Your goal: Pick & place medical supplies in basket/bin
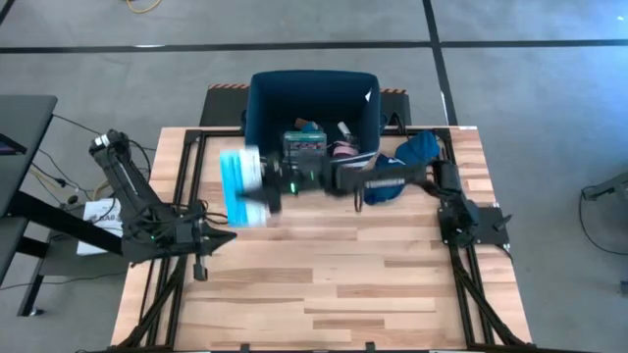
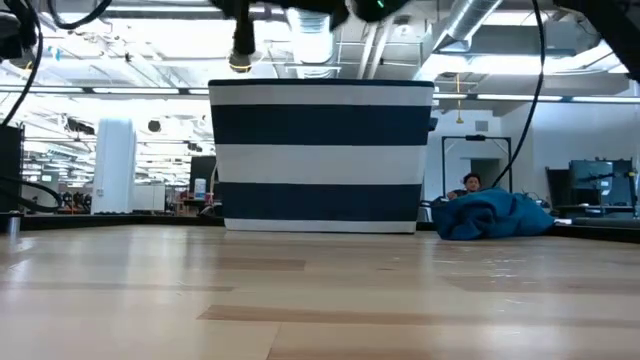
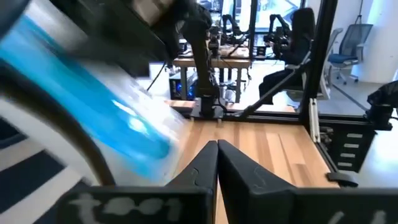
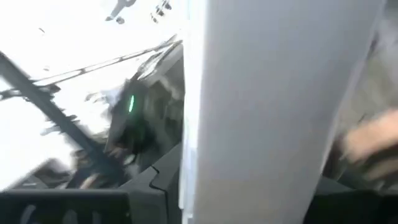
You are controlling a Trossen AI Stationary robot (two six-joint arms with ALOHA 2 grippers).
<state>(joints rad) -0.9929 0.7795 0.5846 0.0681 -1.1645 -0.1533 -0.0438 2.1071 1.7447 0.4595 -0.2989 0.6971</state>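
Overhead view: right gripper (image 1: 263,183) reaches across from the right side of the table (image 1: 343,284), closed on the light blue pill organizer (image 1: 238,188), which is carried in the air just in front of the bin's (image 1: 257,108) near left corner. Several supplies already lie inside the bin; a blue cloth (image 1: 412,155) sits beside its right wall. Left gripper (image 1: 200,267) waits high on the left of the table.

Table-level view: the striped bin (image 2: 320,155) stands on the wood, cloth (image 2: 495,215) to its right; a person shows in the room behind. The carrying gripper is above the frame.

Left wrist view: the waiting arm's fingers (image 3: 199,171) are pressed together, holding nothing; the organizer (image 3: 106,118) passes as a blurred blue-and-white shape.

Right wrist view: the organizer's pale face (image 4: 273,106) fills the frame between the fingers.

Judged for the step in hand: lift clear of the rim, centre over the opening, and only then release, since the long organizer could catch the wall.
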